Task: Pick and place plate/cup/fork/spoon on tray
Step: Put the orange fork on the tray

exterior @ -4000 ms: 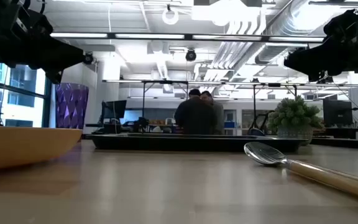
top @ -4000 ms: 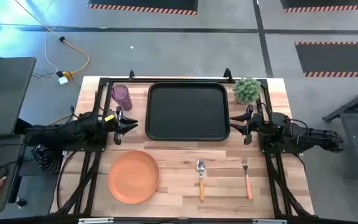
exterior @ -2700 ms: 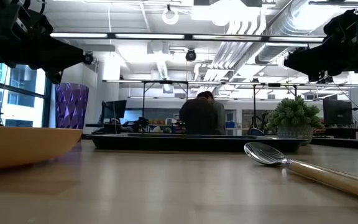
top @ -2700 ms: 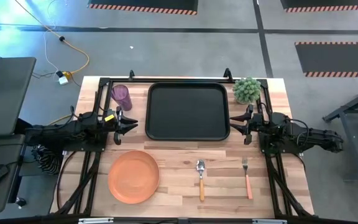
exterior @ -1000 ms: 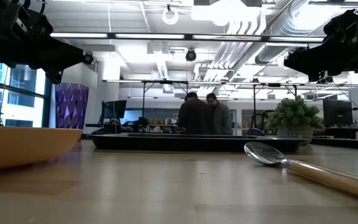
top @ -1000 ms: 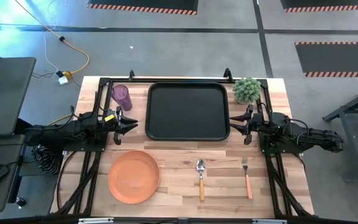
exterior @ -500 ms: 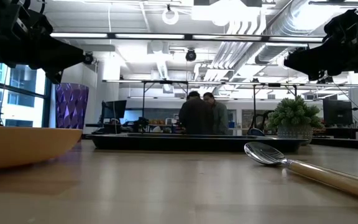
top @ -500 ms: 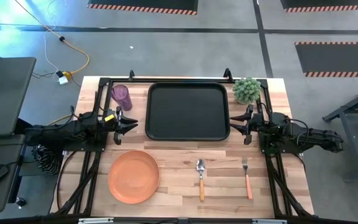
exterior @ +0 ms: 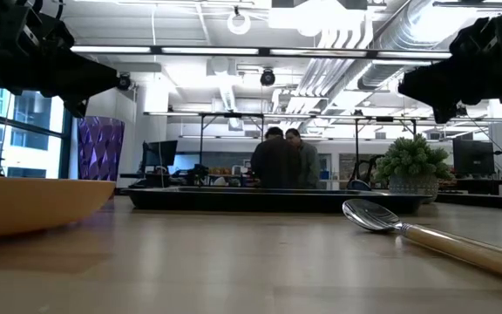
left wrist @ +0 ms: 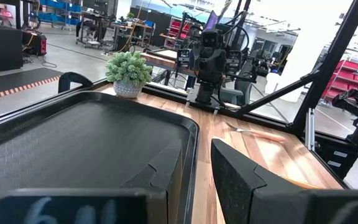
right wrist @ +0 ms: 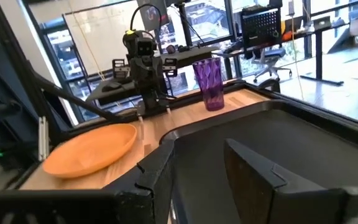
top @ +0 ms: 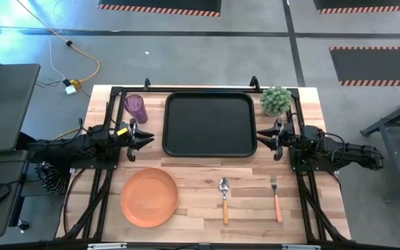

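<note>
The black tray (top: 210,125) lies at the table's far middle. The orange plate (top: 149,196) rests flat at the near left. The purple cup (top: 135,107) stands upright left of the tray. The spoon (top: 224,200) and the fork (top: 276,198) lie on the wood near the front, handles toward the near edge. My left gripper (top: 148,141) hovers at the tray's left edge, open and empty; it also shows in the left wrist view (left wrist: 197,152). My right gripper (top: 259,139) hovers at the tray's right edge, open and empty; it also shows in the right wrist view (right wrist: 197,158).
A green potted plant (top: 276,101) stands at the far right corner beside the tray. Black frame bars (top: 117,90) run along the table's far edge and sides. Two people (exterior: 281,161) stand in the room far behind the table.
My right arm has shifted slightly in the low view; its gripper stays open. Nothing on the table has moved.
</note>
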### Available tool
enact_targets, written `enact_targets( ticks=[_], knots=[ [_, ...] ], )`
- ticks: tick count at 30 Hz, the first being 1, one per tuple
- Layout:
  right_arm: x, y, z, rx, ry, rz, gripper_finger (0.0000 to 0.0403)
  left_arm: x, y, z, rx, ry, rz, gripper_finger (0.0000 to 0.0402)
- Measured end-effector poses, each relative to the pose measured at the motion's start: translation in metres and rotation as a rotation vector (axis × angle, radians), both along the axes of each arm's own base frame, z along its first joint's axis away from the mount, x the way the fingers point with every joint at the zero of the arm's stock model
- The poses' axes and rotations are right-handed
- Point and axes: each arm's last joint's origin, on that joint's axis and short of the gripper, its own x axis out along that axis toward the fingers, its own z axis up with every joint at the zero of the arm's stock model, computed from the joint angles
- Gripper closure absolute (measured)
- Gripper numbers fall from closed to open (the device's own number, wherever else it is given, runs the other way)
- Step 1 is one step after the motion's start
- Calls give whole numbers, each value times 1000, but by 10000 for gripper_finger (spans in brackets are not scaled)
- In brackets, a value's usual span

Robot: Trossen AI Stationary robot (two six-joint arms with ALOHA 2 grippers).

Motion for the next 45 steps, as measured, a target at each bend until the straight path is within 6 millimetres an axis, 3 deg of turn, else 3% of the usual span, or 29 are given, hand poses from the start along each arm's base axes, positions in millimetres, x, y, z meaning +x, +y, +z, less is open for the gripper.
enact_targets(
  ticks=[14, 28, 32, 40, 45],
  knots=[
    [-1, -1, 12, 278, -172, 1, 274, 0, 2, 2, 1, -24, 73, 326],
    [-19, 3, 56, 270, -659, 139, 274, -1, 4, 7, 2, -71, 126, 326],
    [-28, 5, 79, 301, -722, 167, 274, -1, 4, 10, 3, -107, 129, 326],
    [-53, 9, 139, 393, -578, 154, 274, -3, 5, 19, 2, -202, 170, 326],
    [-59, 9, 157, 646, -325, 101, 274, -4, 6, 22, -3, -229, 207, 326]
  ],
)
